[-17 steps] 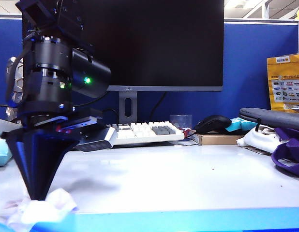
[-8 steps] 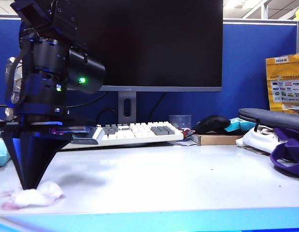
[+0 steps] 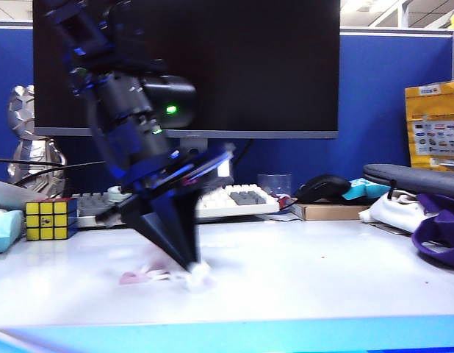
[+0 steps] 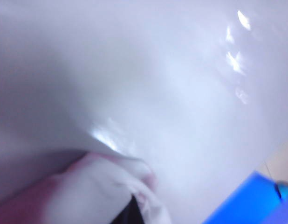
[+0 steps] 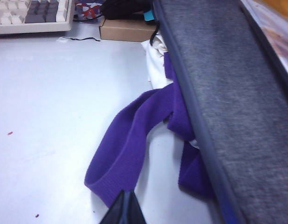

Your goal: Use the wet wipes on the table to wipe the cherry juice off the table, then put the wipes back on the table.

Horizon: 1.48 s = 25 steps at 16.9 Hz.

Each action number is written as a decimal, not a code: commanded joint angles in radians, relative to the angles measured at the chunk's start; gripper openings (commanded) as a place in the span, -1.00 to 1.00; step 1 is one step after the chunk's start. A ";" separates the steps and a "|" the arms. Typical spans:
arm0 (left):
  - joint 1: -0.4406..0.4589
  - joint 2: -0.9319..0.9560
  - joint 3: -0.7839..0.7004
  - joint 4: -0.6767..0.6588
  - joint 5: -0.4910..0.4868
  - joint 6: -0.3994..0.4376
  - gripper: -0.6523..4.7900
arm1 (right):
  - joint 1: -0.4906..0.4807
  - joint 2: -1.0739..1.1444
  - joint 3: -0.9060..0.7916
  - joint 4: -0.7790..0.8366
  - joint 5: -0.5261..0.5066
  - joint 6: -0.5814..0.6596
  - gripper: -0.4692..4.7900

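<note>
My left gripper [image 3: 188,262] leans over the white table [image 3: 308,287], left of the middle, its dark tips shut on the crumpled wet wipes [image 3: 198,274] and pressing them onto the surface. A pink-stained part of the wipes [image 3: 137,278] trails to the left. In the left wrist view the pink-stained wet wipes [image 4: 88,189] bunch around the shut left gripper [image 4: 129,213] on the glossy table [image 4: 172,93]. My right gripper [image 5: 126,210] is shut and empty, just short of a purple strap [image 5: 130,144]. A tiny red juice spot [image 5: 10,133] dots the table there.
A keyboard [image 3: 231,200], a Rubik's cube [image 3: 51,218] and a monitor stand [image 3: 194,163] line the back. On the right lie a cardboard box [image 3: 330,212], a white cloth with purple straps [image 3: 440,232] and a grey sleeve [image 5: 228,93]. The blue front edge [image 3: 234,337] is near.
My left gripper has swept from the front left corner toward the middle, tilting over and dragging the wipes along. The cube is now uncovered.
</note>
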 commanded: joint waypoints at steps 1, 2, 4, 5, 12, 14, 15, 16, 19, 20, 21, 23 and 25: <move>0.008 0.006 -0.004 -0.140 -0.226 0.054 -0.78 | 0.000 -0.001 -0.002 0.010 0.000 0.001 -0.82; 0.019 0.006 -0.004 -0.196 -0.390 0.082 -0.78 | 0.000 -0.001 -0.002 0.010 0.000 0.001 -0.82; 0.060 0.006 -0.004 -0.268 -0.594 0.106 -0.78 | 0.000 -0.001 -0.002 0.010 0.001 0.001 -0.82; 0.071 0.006 -0.004 -0.280 -0.625 0.109 -0.78 | 0.000 -0.001 -0.002 0.010 0.000 0.001 -0.82; 0.040 0.005 -0.002 -0.206 -0.110 0.093 -0.78 | 0.000 -0.001 -0.002 0.010 0.000 0.001 -0.82; 0.014 0.005 -0.002 -0.191 -0.018 0.093 -0.78 | 0.000 -0.001 -0.002 0.010 0.000 0.001 -0.82; 0.002 0.006 -0.002 -0.183 -0.022 0.090 -0.78 | 0.000 -0.001 -0.002 0.010 0.000 0.001 -0.82; -0.002 0.006 -0.002 -0.167 -0.032 0.077 -0.78 | 0.000 -0.001 -0.002 0.010 0.000 0.001 -0.82; 0.028 0.006 -0.002 -0.207 -0.412 0.086 -0.78 | 0.000 -0.001 -0.002 0.010 0.000 0.001 -0.82; 0.047 0.006 -0.002 -0.233 -0.521 0.100 -0.78 | 0.000 -0.001 -0.002 0.010 0.000 0.001 -0.82; 0.065 0.006 -0.002 -0.247 -0.586 0.108 -0.78 | 0.000 -0.001 -0.002 0.010 0.000 0.001 -0.82; 0.105 0.006 -0.002 -0.238 -0.615 0.112 -0.78 | 0.000 -0.001 -0.002 0.010 0.000 0.001 -0.82; 0.109 0.006 -0.002 -0.178 -0.496 0.096 -0.78 | 0.000 -0.001 -0.002 0.010 0.000 0.001 -0.82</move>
